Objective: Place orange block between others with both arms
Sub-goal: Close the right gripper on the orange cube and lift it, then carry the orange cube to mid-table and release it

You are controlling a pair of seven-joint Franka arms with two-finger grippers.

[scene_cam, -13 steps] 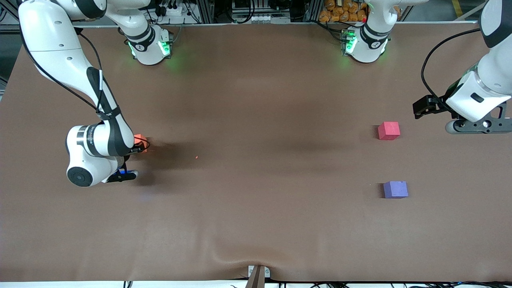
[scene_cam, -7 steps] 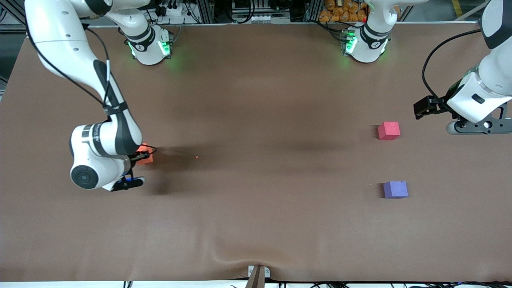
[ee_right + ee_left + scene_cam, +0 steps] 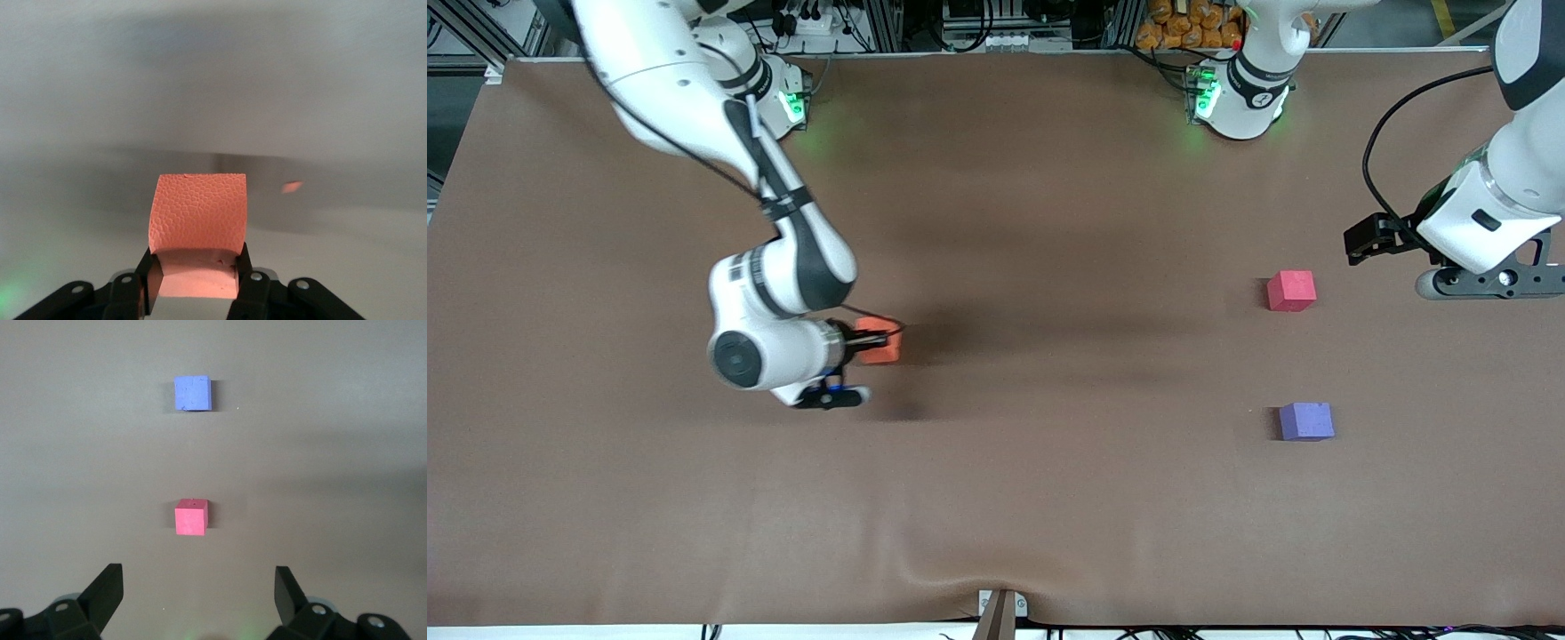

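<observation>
- My right gripper [image 3: 869, 348] is clamped on the small matte orange foam cube [image 3: 881, 352], up over the table's middle part.
- Placing remains: between the pinkish-red cube [image 3: 1291, 291] and purple-blue cube [image 3: 1306, 421], 2 untouched.
- My left gripper [image 3: 199, 597] waits near them, fingers apart, empty.

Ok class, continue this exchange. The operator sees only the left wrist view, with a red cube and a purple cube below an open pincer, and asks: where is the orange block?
Observer: The right pincer is shut on the orange block.
Operator: Is it close to my two cubes?
Observer: No. It is over the table toward the right arm's end, well apart from the red cube and the purple cube, which sit toward the left arm's end.
Operator: How do the cubes lie for the front camera?
Observer: The purple one is nearer to it and the red one is farther. The left pincer waits near the red one.
</observation>
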